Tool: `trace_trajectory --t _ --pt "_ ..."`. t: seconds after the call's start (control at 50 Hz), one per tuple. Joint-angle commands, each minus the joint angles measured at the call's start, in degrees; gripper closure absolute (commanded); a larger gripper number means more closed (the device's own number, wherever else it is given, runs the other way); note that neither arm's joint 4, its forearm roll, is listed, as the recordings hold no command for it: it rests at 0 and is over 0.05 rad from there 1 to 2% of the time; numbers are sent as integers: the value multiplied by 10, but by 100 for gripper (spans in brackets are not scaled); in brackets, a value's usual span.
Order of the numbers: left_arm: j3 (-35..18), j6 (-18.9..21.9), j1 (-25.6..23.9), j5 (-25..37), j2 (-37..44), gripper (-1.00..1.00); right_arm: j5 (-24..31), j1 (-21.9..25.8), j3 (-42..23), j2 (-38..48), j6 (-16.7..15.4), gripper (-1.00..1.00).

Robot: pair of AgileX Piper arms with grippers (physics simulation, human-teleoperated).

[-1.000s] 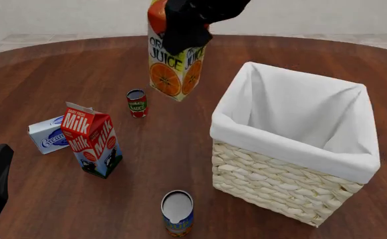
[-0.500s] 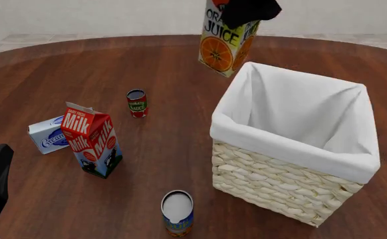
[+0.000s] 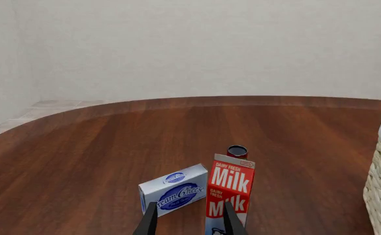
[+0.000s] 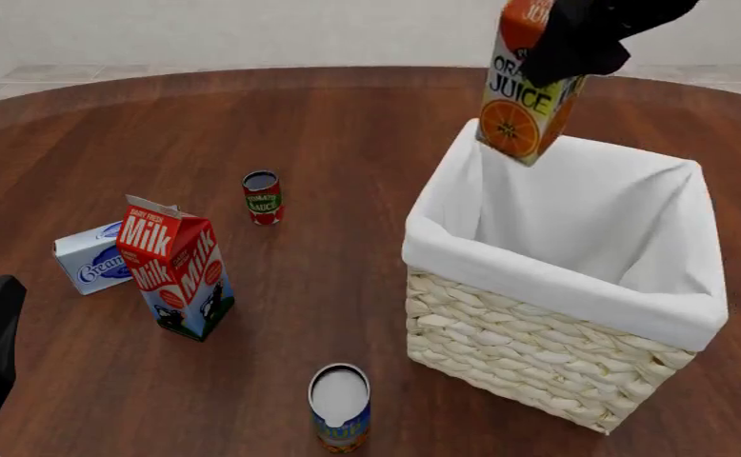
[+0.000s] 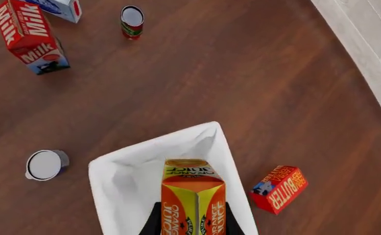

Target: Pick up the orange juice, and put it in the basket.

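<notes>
Orange juice (image 4: 527, 95) clamped between right fingers (image 5: 156, 221) | above basket (image 4: 561, 381) | left fingers (image 3: 149, 223) parted

The front camera is looking forward and down from high on the arms' side, taking in most of the bench (image 4: 345, 124). The left wrist camera is sitting low, facing across toward the far wall. The right wrist camera is looking steeply down from above. All three are sharing the Milk carton (image 4: 175, 268) and basket (image 4: 561, 286).
</notes>
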Motion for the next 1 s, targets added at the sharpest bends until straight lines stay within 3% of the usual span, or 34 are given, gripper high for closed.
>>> trace_trajectory --t 0.02,0.28,0.54,0.8,1.0 --pt "0 0 0 0 0 -100 0 -33 38 -12 0 100" --pt "0 0 0 0 0 -100 0 -71 62 -15 -18 100" --pt "0 0 0 0 0 -100 0 -76 99 -22 -11 100" --pt "0 0 0 0 0 -100 0 -47 149 -39 35 100" --pt "0 0 0 0 0 -100 0 -38 175 -39 48 100"
